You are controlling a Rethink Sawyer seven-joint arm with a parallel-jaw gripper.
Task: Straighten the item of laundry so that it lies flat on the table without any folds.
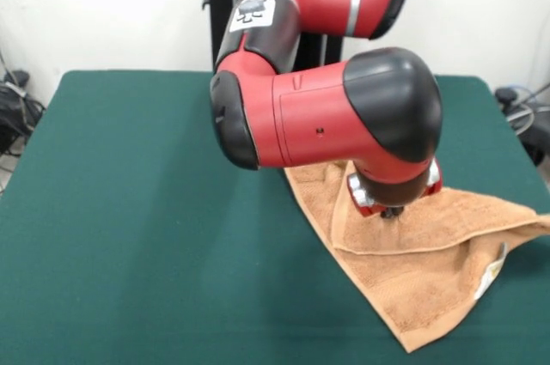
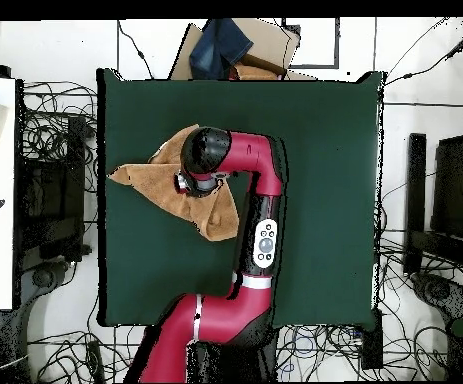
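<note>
In the front view, the red and black arm is reaching down so that its end effector (image 1: 391, 210) is pressing at the middle of the small light-brown terry-cloth towel (image 1: 421, 283), which is lying crumpled, with a folded-over layer, on the dark green felt worktop (image 1: 129, 228). The end effector is closed.

In the overhead view, the towel (image 2: 140, 175) is sitting toward the worktop's (image 2: 315, 200) left edge. Judging by this, unfolding is under way; next, the overlapping flap needs dragging outward.
</note>
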